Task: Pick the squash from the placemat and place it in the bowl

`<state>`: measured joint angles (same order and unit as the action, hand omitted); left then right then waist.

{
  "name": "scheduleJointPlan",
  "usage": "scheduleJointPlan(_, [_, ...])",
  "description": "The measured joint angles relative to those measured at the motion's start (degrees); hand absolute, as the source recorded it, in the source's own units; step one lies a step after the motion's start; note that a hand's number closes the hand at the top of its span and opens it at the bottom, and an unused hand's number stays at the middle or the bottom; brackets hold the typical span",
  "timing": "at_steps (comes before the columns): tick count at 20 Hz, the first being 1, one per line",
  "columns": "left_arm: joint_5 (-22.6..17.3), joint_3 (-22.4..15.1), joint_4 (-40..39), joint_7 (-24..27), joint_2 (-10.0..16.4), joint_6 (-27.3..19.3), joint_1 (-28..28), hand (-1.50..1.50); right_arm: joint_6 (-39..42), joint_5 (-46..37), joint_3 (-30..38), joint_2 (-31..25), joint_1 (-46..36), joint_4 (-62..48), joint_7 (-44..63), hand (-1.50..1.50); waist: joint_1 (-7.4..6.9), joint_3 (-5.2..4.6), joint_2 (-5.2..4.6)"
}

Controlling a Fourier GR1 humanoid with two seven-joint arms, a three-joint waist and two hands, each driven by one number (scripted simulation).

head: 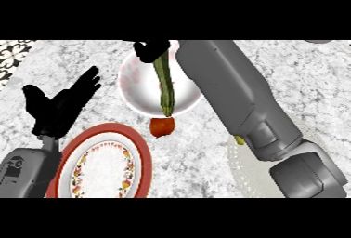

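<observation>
You've got the R hand (151, 49) at the far rim of the bowl (133, 90), fingers curled round the top end of the squash (165, 88). The squash hangs lengthwise over the bowl: green neck across the white inside, lower end at the near rim, with a separate reddish-orange tomato just past it, on the counter (308, 83). Your R forearm covers most of the mat (233, 169). L hand (61, 104) rests at view left, fingers spread, holding nothing, just beyond a red-rimmed plate (103, 126) nr the bowl.
</observation>
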<state>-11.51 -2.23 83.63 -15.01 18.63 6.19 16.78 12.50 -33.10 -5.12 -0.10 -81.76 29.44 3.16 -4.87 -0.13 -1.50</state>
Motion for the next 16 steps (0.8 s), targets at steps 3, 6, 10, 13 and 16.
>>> scheduleJointPlan(3, [0.1,-0.3,-0.7,-0.1,0.0,0.8,1.5,0.00,-1.5,2.8,-0.8,0.0,-0.4,-4.4,-1.1,1.50,-1.39,-0.04,-0.35])
scheduleJointPlan(6, [0.0,-0.9,-0.8,-0.7,-0.8,0.8,2.8,0.00,-1.7,7.4,1.0,0.1,0.2,-8.2,-0.3,-1.50,-2.80,-0.04,-0.72])
scheduleJointPlan(10, [0.4,-1.7,-1.5,-0.4,-1.5,1.3,3.5,0.00,-3.0,13.3,3.3,0.1,0.4,-11.6,-0.8,-1.50,-4.23,-0.04,-1.03])
scheduleJointPlan(13, [0.8,-2.3,-1.6,-0.3,-2.0,1.2,3.7,0.00,-5.0,16.1,4.2,0.1,-0.2,-12.9,-2.5,-1.50,-4.87,-0.03,-1.16])
scheduleJointPlan(16, [0.9,-2.2,-1.8,-0.1,-2.1,1.3,3.9,0.00,-7.8,18.2,4.5,0.1,-0.3,-13.9,-5.0,-1.50,-5.24,-0.03,-1.19])
